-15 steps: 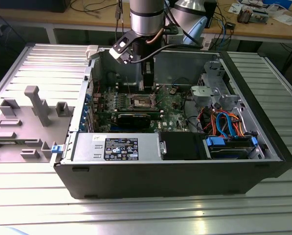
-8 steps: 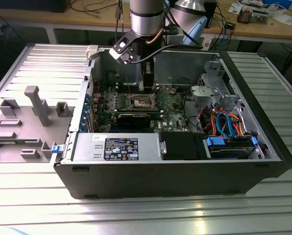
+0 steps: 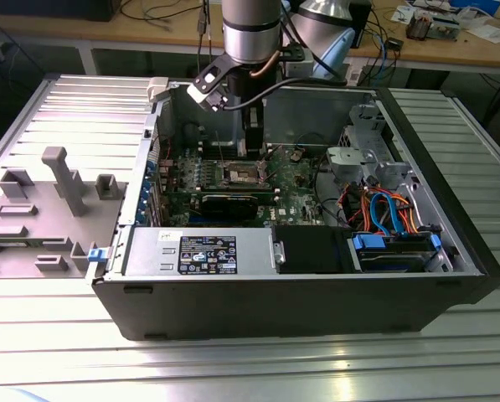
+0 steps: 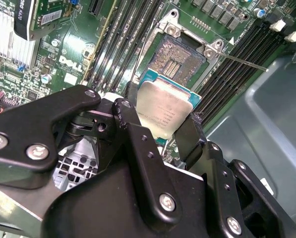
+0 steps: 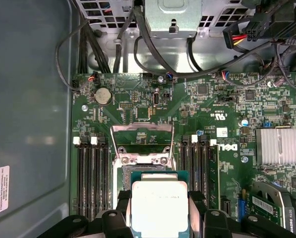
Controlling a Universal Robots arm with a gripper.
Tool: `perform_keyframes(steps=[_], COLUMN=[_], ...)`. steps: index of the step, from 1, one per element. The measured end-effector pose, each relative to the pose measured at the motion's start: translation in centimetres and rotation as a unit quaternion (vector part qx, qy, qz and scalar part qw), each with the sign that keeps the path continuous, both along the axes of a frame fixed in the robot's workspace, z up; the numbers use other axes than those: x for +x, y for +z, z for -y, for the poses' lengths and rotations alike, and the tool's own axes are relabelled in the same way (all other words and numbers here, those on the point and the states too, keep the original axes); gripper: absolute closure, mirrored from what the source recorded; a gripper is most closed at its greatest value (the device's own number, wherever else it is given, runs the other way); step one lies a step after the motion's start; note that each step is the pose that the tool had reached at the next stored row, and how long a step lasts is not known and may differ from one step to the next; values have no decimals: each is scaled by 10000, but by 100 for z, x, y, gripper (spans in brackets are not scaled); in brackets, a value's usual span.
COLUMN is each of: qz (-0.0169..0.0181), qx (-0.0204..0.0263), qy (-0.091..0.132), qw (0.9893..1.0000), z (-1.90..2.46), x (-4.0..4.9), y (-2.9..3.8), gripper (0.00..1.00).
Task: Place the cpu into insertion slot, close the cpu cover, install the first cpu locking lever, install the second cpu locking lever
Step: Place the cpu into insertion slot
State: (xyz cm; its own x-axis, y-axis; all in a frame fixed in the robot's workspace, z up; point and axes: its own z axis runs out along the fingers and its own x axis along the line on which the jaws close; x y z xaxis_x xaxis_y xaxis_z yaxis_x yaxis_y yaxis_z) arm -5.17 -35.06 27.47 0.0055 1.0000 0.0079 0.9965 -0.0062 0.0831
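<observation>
My gripper (image 4: 162,134) is shut on the cpu (image 4: 165,110), a flat square chip with a dull silver top, one black finger on each of two opposite edges. The chip hangs just above and a little to one side of the insertion slot (image 4: 180,57), whose dark pin field lies bare inside its grey metal rim. In the first wrist view the cpu (image 5: 159,201) sits between the fingers (image 5: 197,208), and the cpu cover (image 5: 143,127) stands swung up beyond the socket. A thin locking lever (image 4: 244,63) sticks out beside the slot. In the exterior view the gripper (image 3: 251,142) reaches down over the slot (image 3: 243,174).
Long black memory slots (image 5: 93,178) flank the socket on both sides. A round coin battery (image 5: 103,95), a finned heatsink (image 5: 276,146) and cable bundles (image 3: 384,209) lie around it. The case walls (image 3: 275,301) and power supply (image 3: 199,251) hem in the board. A grey fixture (image 3: 57,193) stands at the exterior view's left.
</observation>
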Motion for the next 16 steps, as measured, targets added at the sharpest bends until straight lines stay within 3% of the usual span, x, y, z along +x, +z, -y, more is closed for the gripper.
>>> perform_keyframes(steps=[16], qz=[0], qx=[0], qy=[0], qw=[10000], z=[0], x=[0], y=[-20], gripper=[45])
